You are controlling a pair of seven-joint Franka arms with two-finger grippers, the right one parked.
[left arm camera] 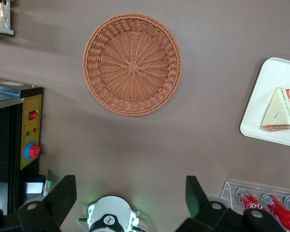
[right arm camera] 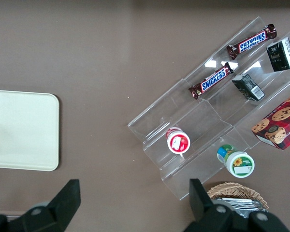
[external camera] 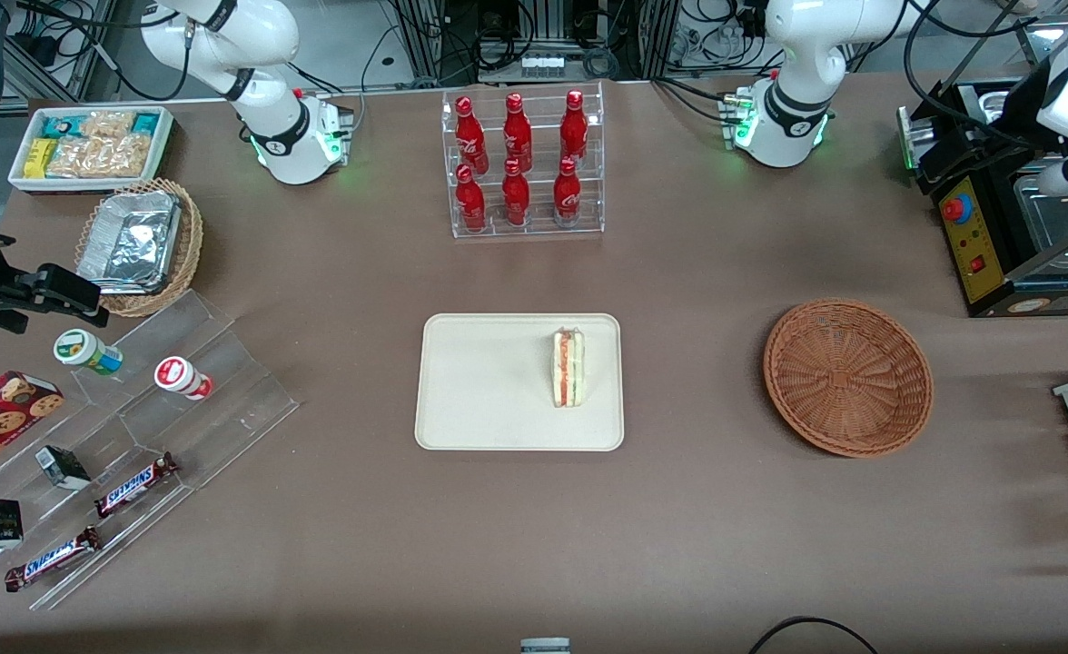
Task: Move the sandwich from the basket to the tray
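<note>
Sandwich (external camera: 568, 368) on tray (external camera: 479, 381), end effector (left arm camera: 130, 203) spread above basket (left arm camera: 132, 64)

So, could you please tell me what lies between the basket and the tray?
Only bare brown table separates the basket from the tray holding the sandwich, as the front view shows. The pincer hangs open high above the basket.

Even overhead light, all views sharp.
Soft shadows; foil container (external camera: 130, 241) glares at 9 o'clock; gripper (left arm camera: 130, 200) open, slightly blurred.
</note>
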